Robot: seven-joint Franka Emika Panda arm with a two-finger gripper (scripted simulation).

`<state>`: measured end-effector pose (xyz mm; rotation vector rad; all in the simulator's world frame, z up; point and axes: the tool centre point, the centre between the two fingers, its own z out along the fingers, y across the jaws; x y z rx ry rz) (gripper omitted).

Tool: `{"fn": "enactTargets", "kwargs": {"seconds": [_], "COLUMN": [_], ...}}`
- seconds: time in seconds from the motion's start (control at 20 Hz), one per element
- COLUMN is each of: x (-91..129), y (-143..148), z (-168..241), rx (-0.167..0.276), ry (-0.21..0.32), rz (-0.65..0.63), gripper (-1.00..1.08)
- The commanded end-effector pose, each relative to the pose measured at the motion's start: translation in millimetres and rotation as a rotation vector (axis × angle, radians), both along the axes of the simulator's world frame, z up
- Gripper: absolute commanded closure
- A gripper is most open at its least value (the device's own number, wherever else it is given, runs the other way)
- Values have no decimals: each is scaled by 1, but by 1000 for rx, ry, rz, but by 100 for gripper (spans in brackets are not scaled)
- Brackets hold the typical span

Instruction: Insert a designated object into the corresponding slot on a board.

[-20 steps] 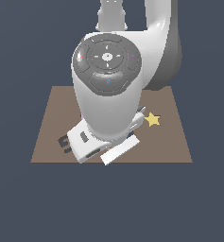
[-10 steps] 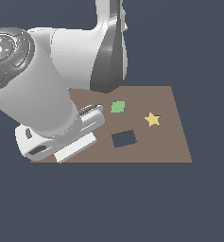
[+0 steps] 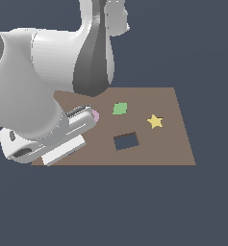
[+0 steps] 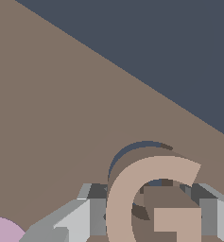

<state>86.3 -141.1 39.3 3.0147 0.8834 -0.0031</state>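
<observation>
In the wrist view my gripper (image 4: pixel 150 218) is shut on the tan-pink letter G piece (image 4: pixel 125 196). One grey finger (image 4: pixel 87 218) shows on each side of it. The G hangs low over the brown board (image 4: pixel 52 118). A thin dark navy arc of the G slot (image 4: pixel 132 148) shows just beyond the G's curved edge, so the piece sits nearly over the slot but a little offset. In the exterior view the arm's bulk hides the G and the slot. They lie over the part of the board (image 3: pixel 168 144) at the exterior view's left.
On the board are a green piece (image 3: pixel 120 108), a yellow star (image 3: pixel 155 121), a dark rectangular hole (image 3: pixel 125 141) and a pink ring (image 3: pixel 95 115), which also shows in the wrist view (image 4: pixel 2 230). The big white arm (image 3: pixel 33 101) covers the board's left side.
The arm has swung toward the exterior view's left. This uncovered the green piece, the rectangular hole and part of the pink ring. The board's pieces have not moved.
</observation>
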Motion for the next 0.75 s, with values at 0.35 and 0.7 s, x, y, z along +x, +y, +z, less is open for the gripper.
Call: {"fn": "enactTargets", "kwargs": {"seconds": [0.35,0.7], "x": [1,1], "y": [0,0], "z": [-9,-9], "rx": [1,1], "ry": [0,0], "rz": [3,3], "gripper": [-92,-92]}}
